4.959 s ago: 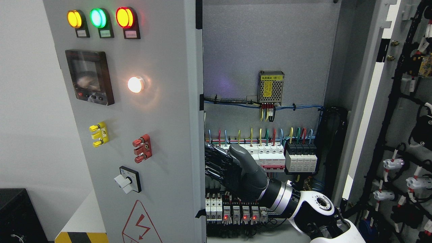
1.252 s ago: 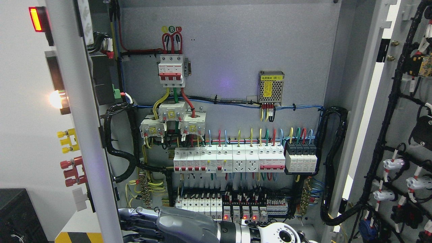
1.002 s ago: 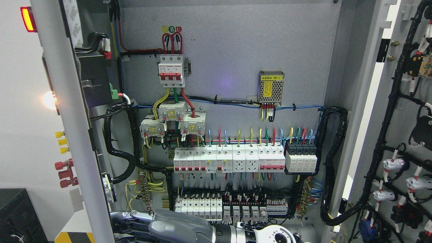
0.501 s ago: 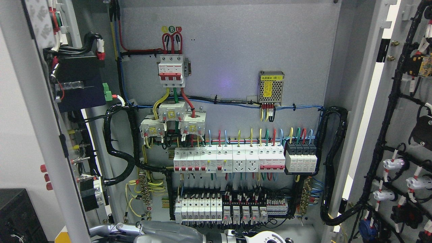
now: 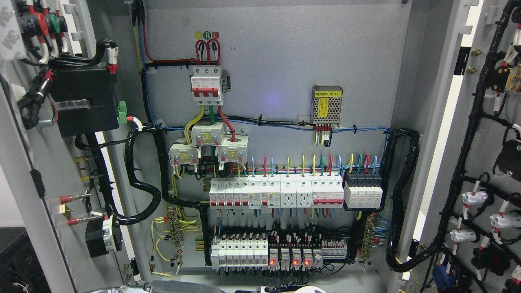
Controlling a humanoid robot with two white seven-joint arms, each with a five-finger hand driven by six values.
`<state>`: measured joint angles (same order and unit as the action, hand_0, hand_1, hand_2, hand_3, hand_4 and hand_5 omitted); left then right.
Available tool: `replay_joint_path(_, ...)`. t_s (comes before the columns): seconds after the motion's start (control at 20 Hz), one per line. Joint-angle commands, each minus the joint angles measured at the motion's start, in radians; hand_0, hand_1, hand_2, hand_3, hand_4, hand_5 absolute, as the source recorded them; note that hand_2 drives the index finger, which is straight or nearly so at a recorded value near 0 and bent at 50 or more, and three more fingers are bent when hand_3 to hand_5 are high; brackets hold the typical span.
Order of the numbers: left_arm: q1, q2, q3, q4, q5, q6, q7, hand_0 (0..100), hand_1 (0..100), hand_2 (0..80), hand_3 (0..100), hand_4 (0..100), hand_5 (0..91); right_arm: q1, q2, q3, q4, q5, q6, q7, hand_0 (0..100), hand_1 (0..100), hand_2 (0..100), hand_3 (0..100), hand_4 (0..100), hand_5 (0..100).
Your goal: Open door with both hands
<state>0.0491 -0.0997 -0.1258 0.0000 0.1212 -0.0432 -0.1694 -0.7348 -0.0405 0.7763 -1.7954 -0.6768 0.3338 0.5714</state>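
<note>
In the head view, both doors of the cabinet are seen swung wide. The left door (image 5: 44, 162) stands left of the grey back panel (image 5: 276, 61), its inner face with wiring and a black box (image 5: 83, 101) turned toward the camera. The right door (image 5: 484, 162) stands right of that panel, hung with black cable looms. Below the panel's rows of breakers (image 5: 276, 193), only slivers of a robot arm (image 5: 183, 288) are seen at the bottom edge; whether its fingers are spread or curled cannot be told.
</note>
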Motion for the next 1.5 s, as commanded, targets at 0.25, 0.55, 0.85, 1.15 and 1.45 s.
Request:
replay_joint_path(0.25, -0.002, -0.002, 0.0, -0.018, 0.0, 0.0, -0.001, 12, 56, 0.0, 0, 0, 0.0, 0.009, 0.065, 0.023, 0.019, 0.032, 0.002, -0.03, 10, 13, 0, 0, 0, 0)
replay_joint_path(0.55, -0.008, -0.002, -0.002, -0.032, 0.0, 0.0, 0.001, 12, 56, 0.0, 0, 0, 0.0, 0.015, 0.077, 0.041, 0.018, 0.04, 0.004, -0.03, 10, 13, 0, 0, 0, 0)
replay_joint_path(0.85, -0.008, -0.002, -0.002, -0.037, -0.002, 0.0, -0.002, 12, 56, 0.0, 0, 0, 0.0, 0.015, 0.08, 0.057, 0.016, 0.04, 0.004, -0.03, 10, 13, 0, 0, 0, 0)
replay_joint_path(1.15, -0.02, -0.003, -0.006, -0.046, -0.011, 0.0, -0.002, 12, 56, 0.0, 0, 0, 0.0, 0.012, 0.103, 0.058, 0.027, 0.051, 0.004, -0.03, 10, 13, 0, 0, 0, 0)
replay_joint_path(1.45, -0.02, -0.002, -0.006, -0.046, -0.011, 0.0, 0.001, 12, 56, 0.0, 0, 0, 0.0, 0.015, 0.102, 0.038, 0.031, 0.065, 0.002, -0.028, 10, 13, 0, 0, 0, 0)
